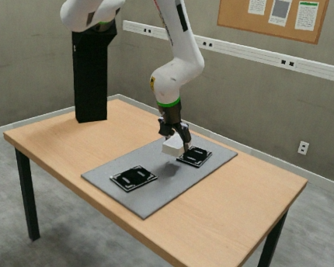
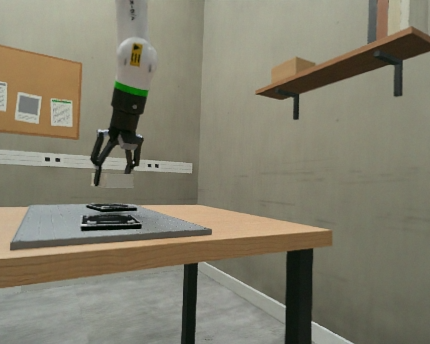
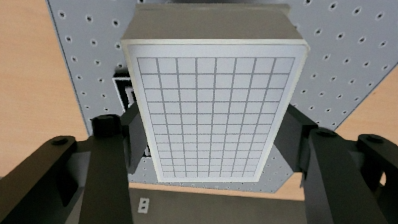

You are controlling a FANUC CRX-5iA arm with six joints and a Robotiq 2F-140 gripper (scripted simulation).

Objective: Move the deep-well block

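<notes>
My gripper [image 1: 175, 143] is shut on the white 96-well deep-well block [image 1: 173, 147] and holds it level in the air above the grey mat [image 1: 160, 171]. The block hangs just left of the black nest N2 [image 1: 194, 156], higher than it and not touching it. Nest N1 [image 1: 133, 178] lies empty nearer the mat's front left. In the exterior view the block [image 2: 113, 181] hangs from the gripper [image 2: 113, 176] above the far nest N2 [image 2: 111, 206], with N1 [image 2: 111, 221] nearer. The wrist view shows the well grid [image 3: 215, 112] between both fingers. I cannot make out the cut-off corner.
The arm's black pedestal [image 1: 90, 74] stands at the table's back left corner. A wall shelf with a cardboard box [image 2: 292, 67] hangs high at the right, far from the mat. A black nest edge [image 3: 122, 95] shows left of the block in the wrist view.
</notes>
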